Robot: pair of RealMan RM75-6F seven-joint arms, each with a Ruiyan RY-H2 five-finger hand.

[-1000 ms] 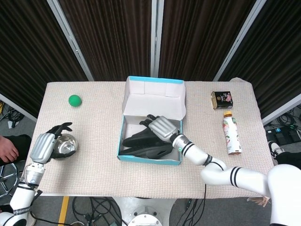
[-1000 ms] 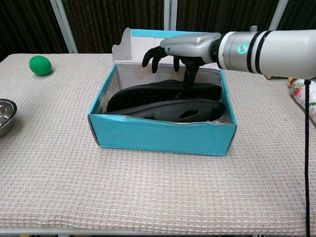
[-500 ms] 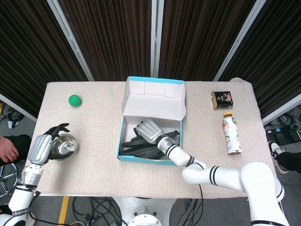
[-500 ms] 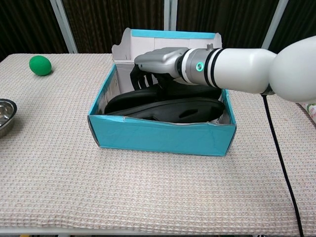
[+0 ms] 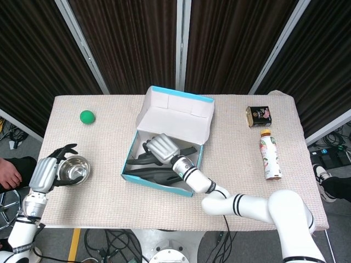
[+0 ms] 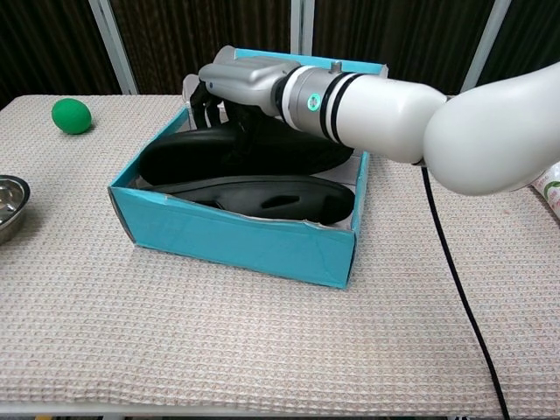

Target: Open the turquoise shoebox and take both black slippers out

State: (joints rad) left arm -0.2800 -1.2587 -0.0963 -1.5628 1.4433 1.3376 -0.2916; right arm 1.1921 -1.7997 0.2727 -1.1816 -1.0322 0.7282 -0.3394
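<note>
The turquoise shoebox (image 5: 156,184) (image 6: 229,244) stands mid-table, turned at an angle, with its white-lined lid (image 5: 174,114) folded back. Two black slippers lie inside it, one toward the rear (image 6: 188,160) and one toward the front (image 6: 280,198). My right hand (image 5: 162,148) (image 6: 242,83) reaches into the box, and its dark fingers (image 6: 206,98) curl down over the rear slipper's middle, gripping it. The thumb is hidden. My left hand (image 5: 46,172) hovers beside a steel bowl with its fingers apart and holds nothing.
The steel bowl (image 5: 77,169) (image 6: 7,206) sits near the table's left edge. A green ball (image 5: 86,116) (image 6: 71,115) lies at the back left. On the right stand a small can (image 5: 258,116) and a drink bottle (image 5: 269,156).
My right hand moved left over the rear slipper and curled its fingers. The box slid left and turned with it. The left hand barely moved.
</note>
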